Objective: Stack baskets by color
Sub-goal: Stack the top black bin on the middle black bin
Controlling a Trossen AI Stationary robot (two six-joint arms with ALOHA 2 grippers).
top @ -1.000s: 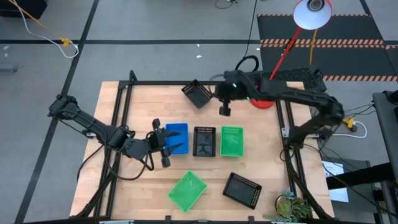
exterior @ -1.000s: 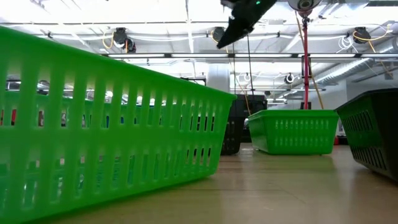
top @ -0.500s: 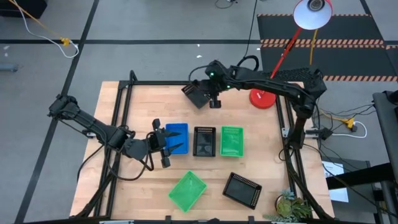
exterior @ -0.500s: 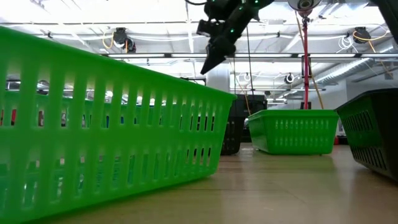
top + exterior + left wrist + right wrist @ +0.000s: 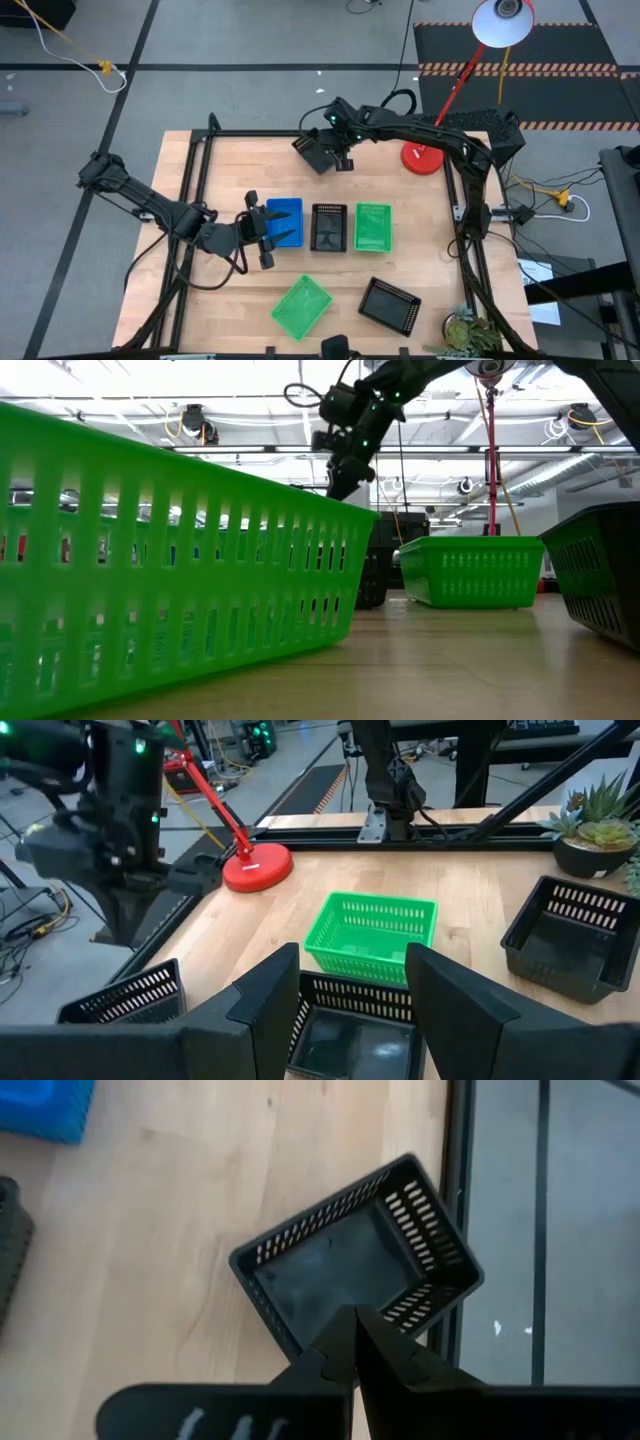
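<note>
The right gripper (image 5: pixel 352 1342) (fingers pressed together) hovers above the far black basket (image 5: pixel 315 152); it must spread them before grasping.

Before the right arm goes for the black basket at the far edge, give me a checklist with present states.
1. Right hand over the far black basket: ok, just above its near wall.
2. Right hand open for a grasp: not ok, fingers shut.
3. Basket upright and empty: ok, seen in the right wrist view.
4. Basket fully on the table: cannot tell, it sits by the far frame rail.
5. Middle black basket free to receive it: ok, nothing above it.
6. Left hand out of the way: ok, open above the blue basket.
</note>
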